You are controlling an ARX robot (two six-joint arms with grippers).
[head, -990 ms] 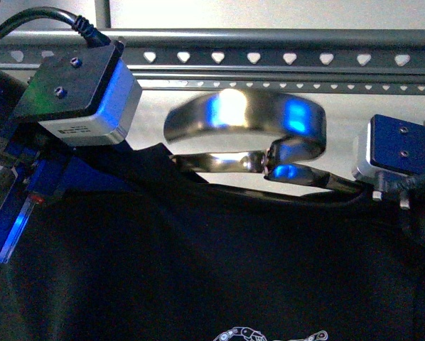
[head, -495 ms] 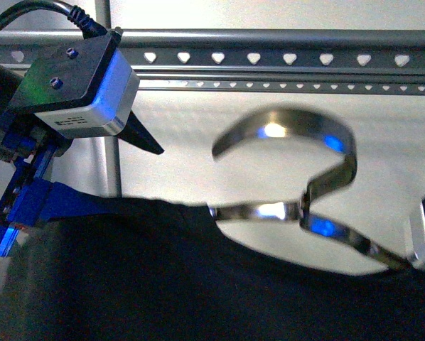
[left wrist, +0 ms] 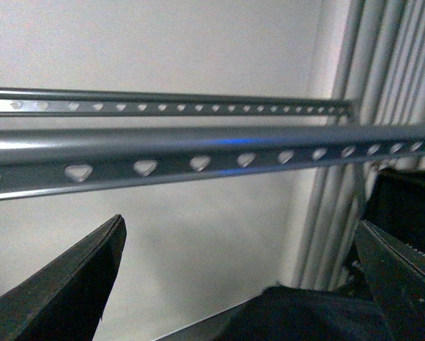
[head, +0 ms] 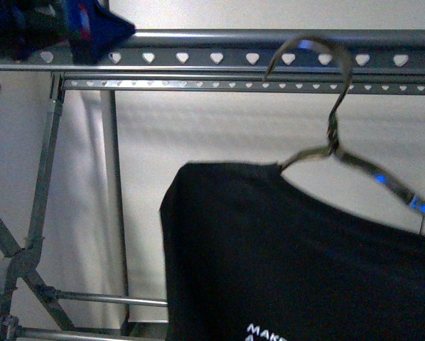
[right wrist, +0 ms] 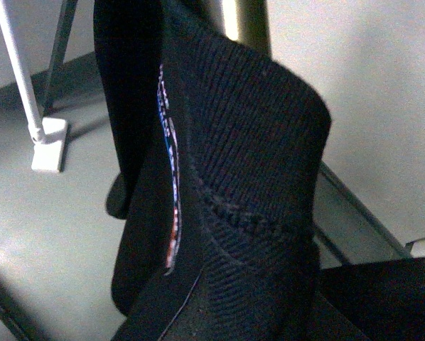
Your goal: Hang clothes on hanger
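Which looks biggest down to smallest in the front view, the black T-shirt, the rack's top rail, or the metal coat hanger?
Largest: black T-shirt, though cropped by the frame.
Next: top rail, spanning the full width.
Smallest: metal coat hanger, a thin strip.

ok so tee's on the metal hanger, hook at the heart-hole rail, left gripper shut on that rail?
No: the left gripper is open, not shut on the rail. The left wrist view shows its fingers spread wide, the rail beyond them untouched. Rest is right.
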